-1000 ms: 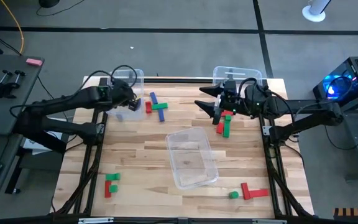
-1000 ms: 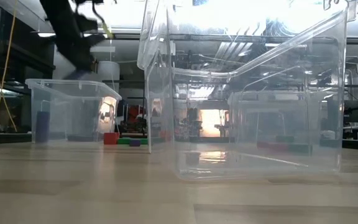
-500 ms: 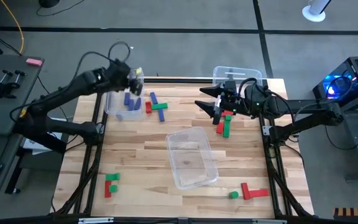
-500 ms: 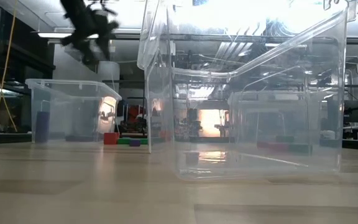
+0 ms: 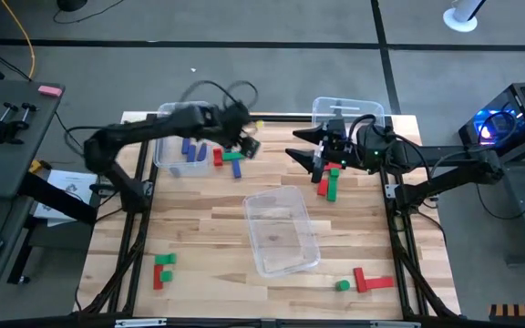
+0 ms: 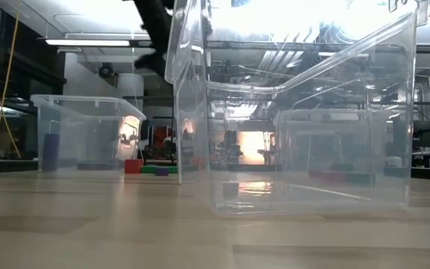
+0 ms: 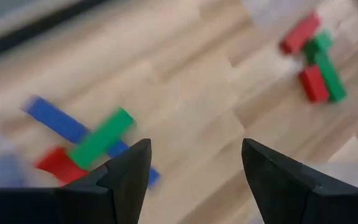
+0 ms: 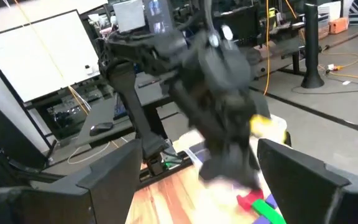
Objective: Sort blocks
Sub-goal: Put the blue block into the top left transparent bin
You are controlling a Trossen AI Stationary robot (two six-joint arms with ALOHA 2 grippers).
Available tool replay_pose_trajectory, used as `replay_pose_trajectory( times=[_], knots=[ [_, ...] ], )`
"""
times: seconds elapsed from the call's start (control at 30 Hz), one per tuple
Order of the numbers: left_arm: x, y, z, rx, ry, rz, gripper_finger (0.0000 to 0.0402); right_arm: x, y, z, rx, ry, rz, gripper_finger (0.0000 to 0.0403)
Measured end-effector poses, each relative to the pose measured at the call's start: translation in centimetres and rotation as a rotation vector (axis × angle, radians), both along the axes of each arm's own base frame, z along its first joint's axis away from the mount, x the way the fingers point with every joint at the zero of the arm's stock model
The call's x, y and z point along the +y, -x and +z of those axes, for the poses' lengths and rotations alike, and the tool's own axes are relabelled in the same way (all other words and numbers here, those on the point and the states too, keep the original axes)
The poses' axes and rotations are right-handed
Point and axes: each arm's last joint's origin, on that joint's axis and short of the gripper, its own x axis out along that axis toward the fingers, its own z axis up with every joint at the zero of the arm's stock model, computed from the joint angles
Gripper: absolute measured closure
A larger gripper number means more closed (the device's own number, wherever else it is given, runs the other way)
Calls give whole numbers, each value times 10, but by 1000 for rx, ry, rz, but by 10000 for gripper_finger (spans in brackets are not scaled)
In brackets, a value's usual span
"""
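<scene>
The left gripper (image 7: 191,180) hangs empty, fingers spread; the crossed blue, green and red blocks (image 7: 82,142) lie just beyond at its ten o'clock, green bar slanting toward two; the right gripper (image 5: 310,159), fingers parted, waits farther off.

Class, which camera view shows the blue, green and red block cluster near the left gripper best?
The left wrist view: the cluster lies at its lower left, green bar crossing blue, red beside. The high view shows it small by the left gripper. The low view shows it low and distant; the right wrist only a corner.
</scene>
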Motion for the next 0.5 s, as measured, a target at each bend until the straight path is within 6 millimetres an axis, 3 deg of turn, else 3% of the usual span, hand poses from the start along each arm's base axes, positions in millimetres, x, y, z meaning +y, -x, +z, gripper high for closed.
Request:
replay_pose_trajectory(
  times=[0.2,0.5],
  knots=[
    [-16,-31,-51,164,-14,100,163,0,0,-1,8,-2,0,87],
    [-14,-52,-114,242,66,396,163,0,0,-3,22,-23,-2,87]
  ],
)
